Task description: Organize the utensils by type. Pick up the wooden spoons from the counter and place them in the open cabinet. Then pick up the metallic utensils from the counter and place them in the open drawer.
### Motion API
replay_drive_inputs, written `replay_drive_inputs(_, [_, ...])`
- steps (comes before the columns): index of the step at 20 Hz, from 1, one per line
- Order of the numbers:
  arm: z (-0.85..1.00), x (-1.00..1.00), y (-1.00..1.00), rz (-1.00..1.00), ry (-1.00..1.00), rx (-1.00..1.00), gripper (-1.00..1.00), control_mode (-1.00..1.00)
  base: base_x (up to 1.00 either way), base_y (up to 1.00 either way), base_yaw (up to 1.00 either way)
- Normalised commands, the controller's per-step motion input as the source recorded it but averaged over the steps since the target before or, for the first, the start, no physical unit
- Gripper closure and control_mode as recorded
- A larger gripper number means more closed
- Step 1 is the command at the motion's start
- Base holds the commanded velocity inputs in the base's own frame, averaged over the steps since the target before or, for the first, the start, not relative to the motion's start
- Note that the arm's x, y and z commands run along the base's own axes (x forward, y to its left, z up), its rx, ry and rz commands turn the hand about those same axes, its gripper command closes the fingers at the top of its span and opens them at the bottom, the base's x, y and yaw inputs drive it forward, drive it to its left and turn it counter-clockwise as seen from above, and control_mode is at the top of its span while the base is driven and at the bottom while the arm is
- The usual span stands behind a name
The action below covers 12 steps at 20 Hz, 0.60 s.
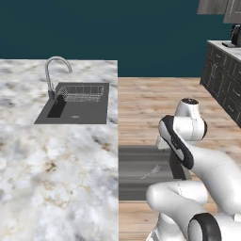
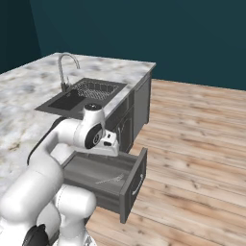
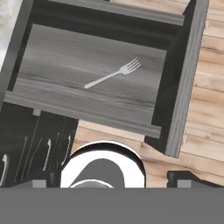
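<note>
While the jaws stand wide and empty, a slim silver fork (image 3: 114, 74) lies flat inside the wood-grained grey drawer (image 3: 175, 87).

I've got the fingers (image 3: 112, 180) hanging above the drawer's (image 3: 175, 87) side wall, spread wide, nothing between them. Fork (image 3: 113, 74) lies flat inside the drawer, ahead of the fingers in hand view, roughly mid-floor, clear of all walls. Drawer sticks out from under the surface (image 2: 29, 96) over the floor (image 2: 192, 144). Sink (image 2: 84, 93) is sunk in the surface beyond the drawer, w/ faucet (image 2: 65, 67) at its far-left rim and a rack (image 2: 96, 89) inside.
</note>
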Motion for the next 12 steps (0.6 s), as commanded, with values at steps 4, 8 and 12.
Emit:
replay_drive_inputs(4, [0.00, -0.51, -0.04, 0.00, -0.12, 0.05, -1.00, -1.00, 0.00, 0.00, 0.00])
replay_drive_inputs(8, [0.00, 0.00, 0.00, 0.00, 0.00, 0.00, -1.00, 1.00, -0.89, -0.21, -0.06])
replay_drive_inputs(12, [0.00, 0.00, 0.00, 0.00, 0.00, 0.00, -1.00, 1.00, -0.31, -0.10, -0.60])
